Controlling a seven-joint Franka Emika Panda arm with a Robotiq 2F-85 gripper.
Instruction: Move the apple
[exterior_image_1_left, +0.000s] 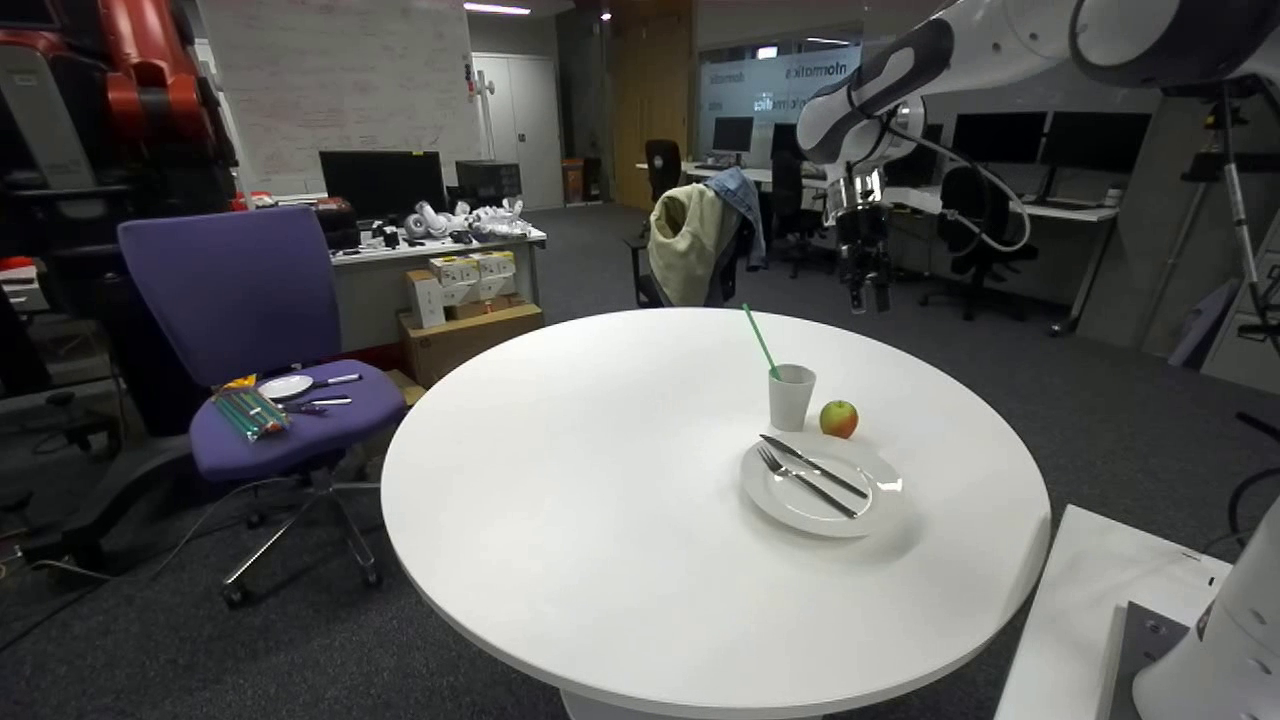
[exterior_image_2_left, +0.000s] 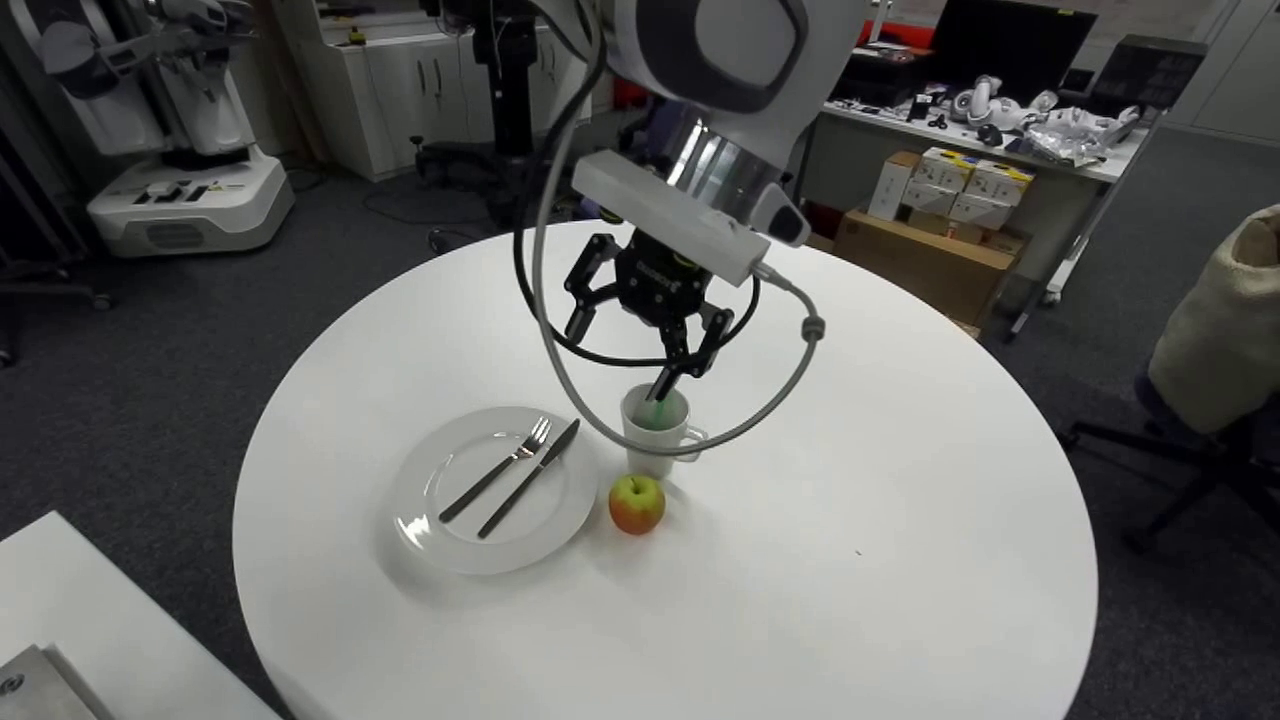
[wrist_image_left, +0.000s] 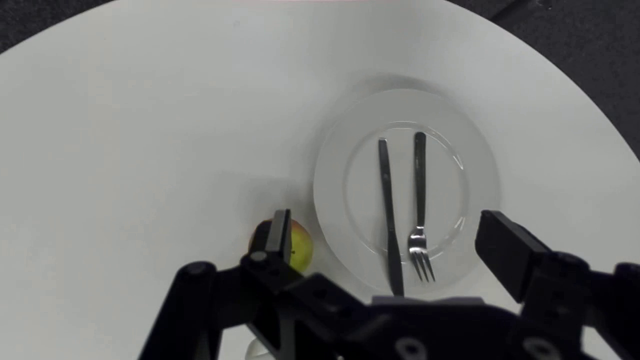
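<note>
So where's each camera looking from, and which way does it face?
In an exterior view: beside the round table, facing across it, whiteboard in the background; the arm and gripper show at right.
In an exterior view: raised beside the round table, facing down past the apple toward the mug; the arm's end and gripper reach in at the top.
Wrist view: mounted behind the gripper, facing down at the plate, fork and knife; both fingers show at the bottom.
Both exterior views share the mug; all three, the apple.

Round white table (exterior_image_1_left: 560, 500), white plate (exterior_image_2_left: 548, 515) flat on it, apple (exterior_image_2_left: 637, 504) just beside the plate, white cup (exterior_image_1_left: 791, 402) upright near both
</note>
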